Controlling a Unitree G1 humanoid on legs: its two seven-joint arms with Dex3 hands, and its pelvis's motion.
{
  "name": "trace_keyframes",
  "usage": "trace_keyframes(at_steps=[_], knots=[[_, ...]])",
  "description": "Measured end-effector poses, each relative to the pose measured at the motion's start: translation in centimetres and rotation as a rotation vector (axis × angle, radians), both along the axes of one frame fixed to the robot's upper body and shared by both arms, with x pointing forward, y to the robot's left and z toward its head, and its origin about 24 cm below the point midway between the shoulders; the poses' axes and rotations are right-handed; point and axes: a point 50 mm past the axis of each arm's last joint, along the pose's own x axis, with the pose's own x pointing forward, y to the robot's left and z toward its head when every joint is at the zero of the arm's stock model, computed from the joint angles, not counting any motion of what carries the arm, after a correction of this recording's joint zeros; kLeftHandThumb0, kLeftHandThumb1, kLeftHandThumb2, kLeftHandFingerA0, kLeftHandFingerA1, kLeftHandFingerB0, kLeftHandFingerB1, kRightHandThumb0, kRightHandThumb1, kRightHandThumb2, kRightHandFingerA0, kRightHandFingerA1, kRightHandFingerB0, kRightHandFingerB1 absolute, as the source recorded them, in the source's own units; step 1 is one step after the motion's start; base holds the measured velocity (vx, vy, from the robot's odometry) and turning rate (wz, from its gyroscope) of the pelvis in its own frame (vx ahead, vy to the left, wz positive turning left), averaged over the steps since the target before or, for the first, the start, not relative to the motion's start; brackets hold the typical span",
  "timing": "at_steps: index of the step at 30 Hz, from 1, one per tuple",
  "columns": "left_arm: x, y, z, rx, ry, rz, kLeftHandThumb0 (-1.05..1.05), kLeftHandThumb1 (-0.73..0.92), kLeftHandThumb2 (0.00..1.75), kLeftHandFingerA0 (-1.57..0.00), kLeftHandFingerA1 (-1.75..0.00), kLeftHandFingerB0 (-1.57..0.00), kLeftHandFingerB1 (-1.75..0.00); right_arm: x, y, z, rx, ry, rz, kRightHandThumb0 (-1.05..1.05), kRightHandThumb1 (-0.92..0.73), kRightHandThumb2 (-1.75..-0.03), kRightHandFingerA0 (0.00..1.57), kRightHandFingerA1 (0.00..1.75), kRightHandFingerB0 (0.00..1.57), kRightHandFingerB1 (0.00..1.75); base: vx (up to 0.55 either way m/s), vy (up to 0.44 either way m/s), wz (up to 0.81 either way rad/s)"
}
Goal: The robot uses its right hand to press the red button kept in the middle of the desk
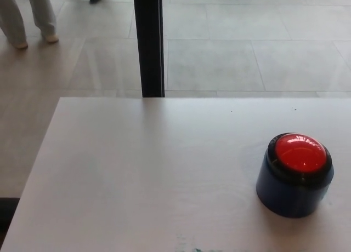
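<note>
Nearest me the desk (137,181) is bare pale wood grain, with a faint greenish smudge at its front edge. Neither of my hands shows from the head camera, so I cannot tell how their fingers stand; the right one has yet to come in from the right side.

The button (299,152) sits toward the right of the picture, a little back from the front edge, well apart from everything else. It is a glossy red dome set in a black ring on a squat dark blue base (288,194). I judge it hard plastic, stiff, fairly light, and likely to skid on this smooth top if I push it sideways. The dome looks slick, so a fingertip off centre could slide down its curve. No grasp is needed: I would come straight down on the crown of the dome and press vertically.

Beyond the far edge stands a black post (149,41) on a tiled floor (247,44), and a person's legs (27,16) show at far left.
</note>
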Motion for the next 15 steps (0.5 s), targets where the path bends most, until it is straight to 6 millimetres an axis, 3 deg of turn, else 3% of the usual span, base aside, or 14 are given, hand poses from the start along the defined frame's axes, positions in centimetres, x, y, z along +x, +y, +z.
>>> trace_keyframes(at_steps=[1, 4, 6, 9, 10, 13, 15], knots=[[0.1, 0.0, 0.0, 0.002, 0.002, -0.006, -0.46, 0.68, 0.61, -0.79, -0.60, -0.67, -0.53, 0.1, 0.1, -0.1, 0.009, 0.007, 0.003, -0.26, -0.49, -1.05, 0.91, 1.32, 0.91, 0.82, 0.00, 0.000, 0.00], [0.5, 0.0, 0.1, 0.004, 0.004, -0.021, -0.46, 0.68, 0.61, -0.79, -0.60, -0.67, -0.53, 0.3, 0.4, -0.4, 0.033, 0.024, -0.002, -0.26, -0.49, -1.05, 0.91, 1.32, 0.91, 0.82, 0.00, 0.000, 0.00], [0.8, 0.0, 0.2, 0.005, 0.002, -0.027, -0.44, 0.65, 0.60, -0.82, -0.62, -0.72, -0.57, 0.4, 0.5, -0.3, 0.043, 0.027, -0.008, -0.25, -0.57, -0.97, 0.91, 1.03, 0.86, 0.75, 0.00, 0.000, 0.00], [1.2, 0.0, 0.3, 0.009, 0.001, -0.039, -0.39, 0.70, 0.61, -0.85, -0.65, -0.70, -0.53, 0.5, 0.6, -0.6, 0.078, 0.029, -0.036, -0.26, -0.63, -0.93, 0.96, 1.07, 0.83, 0.76, 0.00, 0.000, 0.00], [1.3, 0.0, 0.3, 0.011, 0.002, -0.041, -0.37, 0.70, 0.62, -0.89, -0.68, -0.70, -0.54, 0.5, 0.6, -0.7, 0.087, 0.029, -0.042, -0.28, -0.53, -1.09, 1.09, 1.09, 0.83, 0.84, 0.00, 0.000, 0.00], [1.4, 0.1, 0.4, 0.016, 0.002, -0.040, -0.34, 0.73, 0.61, -0.83, -0.64, -0.69, -0.52, 0.4, 0.8, -1.0, 0.115, 0.032, -0.053, -0.25, -0.52, -1.09, 1.10, 1.14, 0.86, 0.84, 0.00, 0.000, 0.00], [1.5, 0.1, 0.4, 0.022, 0.004, -0.040, -0.33, 0.68, 0.62, -0.84, -0.66, -0.68, -0.52, 0.3, 0.9, -1.3, 0.134, 0.035, -0.056, -0.17, -0.45, -1.16, 1.03, 1.32, 0.95, 0.79, 0.00, 0.000, 0.00]])
